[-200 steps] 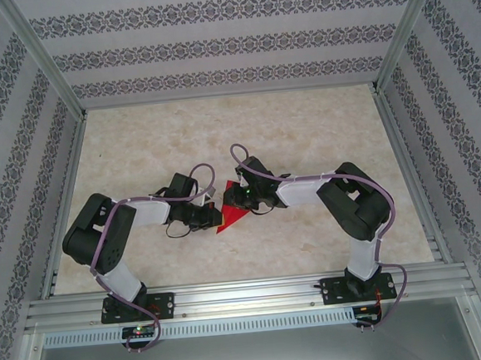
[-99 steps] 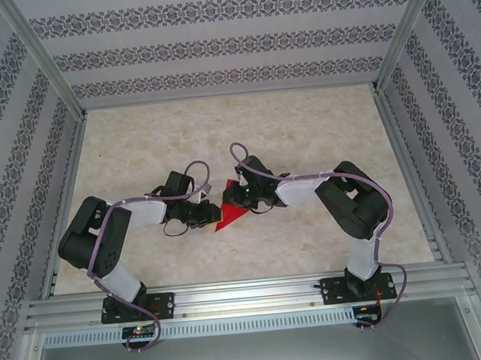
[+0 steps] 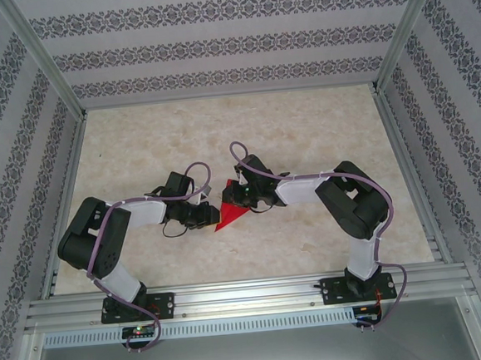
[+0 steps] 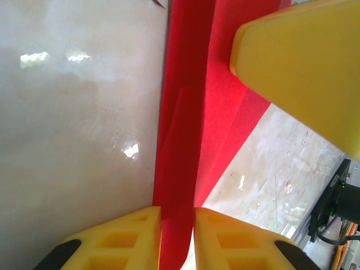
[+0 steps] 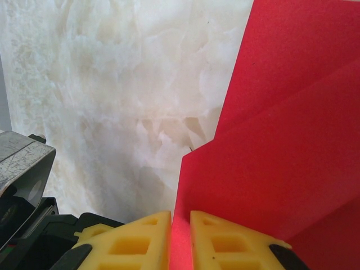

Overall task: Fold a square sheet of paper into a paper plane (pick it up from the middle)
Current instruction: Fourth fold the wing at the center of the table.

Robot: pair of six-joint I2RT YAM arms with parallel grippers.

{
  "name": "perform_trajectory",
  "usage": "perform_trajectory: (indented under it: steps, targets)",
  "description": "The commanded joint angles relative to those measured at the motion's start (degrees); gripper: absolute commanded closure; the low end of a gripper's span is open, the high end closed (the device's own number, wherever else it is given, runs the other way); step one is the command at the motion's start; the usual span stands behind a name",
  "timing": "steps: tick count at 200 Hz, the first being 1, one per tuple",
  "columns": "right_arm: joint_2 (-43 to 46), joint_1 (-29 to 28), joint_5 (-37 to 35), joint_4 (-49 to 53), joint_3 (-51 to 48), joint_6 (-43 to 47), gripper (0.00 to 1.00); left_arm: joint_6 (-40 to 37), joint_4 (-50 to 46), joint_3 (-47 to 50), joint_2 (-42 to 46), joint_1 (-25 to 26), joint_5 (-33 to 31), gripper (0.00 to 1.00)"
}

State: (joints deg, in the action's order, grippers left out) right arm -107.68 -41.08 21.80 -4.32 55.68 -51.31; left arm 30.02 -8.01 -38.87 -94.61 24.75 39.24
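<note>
Left wrist — creased matte red paper (image 4: 188,112) in left claw (image 4: 177,216).

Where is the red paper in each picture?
Top external: the red paper lies near the middle of the table.
Left wrist: it runs from top centre down between the yellow fingers.
Right wrist: red paper covers the right side, its edge between the yellow fingers.
Shared landmark: the pale marbled table under it.

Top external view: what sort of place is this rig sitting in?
Probably a purpose-built robot test cell rather than a home: patterned panels wall in a marble-look table, aluminium frame posts rise at its corners, and a rail carries the arm bases.
</note>
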Motion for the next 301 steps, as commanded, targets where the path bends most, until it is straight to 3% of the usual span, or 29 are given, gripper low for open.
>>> perform_trajectory:
  steps: [1, 41, 92, 132, 174, 224, 301]
  targets:
    - [-0.7, 0.6, 0.5, -0.6, 1.5, 0.5, 0.82, -2.2, -2.5, -1.1, -0.5, 0.4, -1.9, 0.81]
    - [-1.0, 0.7, 0.5, -0.4, 1.7, 0.5, 0.82, -2.6, -3.0, -1.6, -0.9, 0.4, -2.4, 0.90]
    - [-1.0, 0.8, 0.8, -0.3, 2.1, 0.6, 0.82, -2.0, -2.0, -1.0, -0.7, 0.4, -2.0, 0.93]
    - [-0.9, 1.0, 0.9, 0.2, 2.3, 0.9, 0.82, -2.8, -2.6, -1.1, 2.4, 0.4, -4.4, 0.76]
    - [-0.8, 0.9, 0.9, -0.1, 2.3, 0.6, 0.82, -4.5, -2.8, -2.0, 2.5, 1.6, -5.5, 0.67]
    - [0.1, 0.9, 0.9, 0.3, 2.8, 0.7, 0.81, -6.3, -4.5, -3.0, 2.6, 3.2, -10.2, 0.64]
    - [0.9, 0.9, 0.7, 0.5, 2.9, 0.9, 0.81, -7.1, -4.8, -3.4, 3.1, 3.9, -12.2, 0.63]
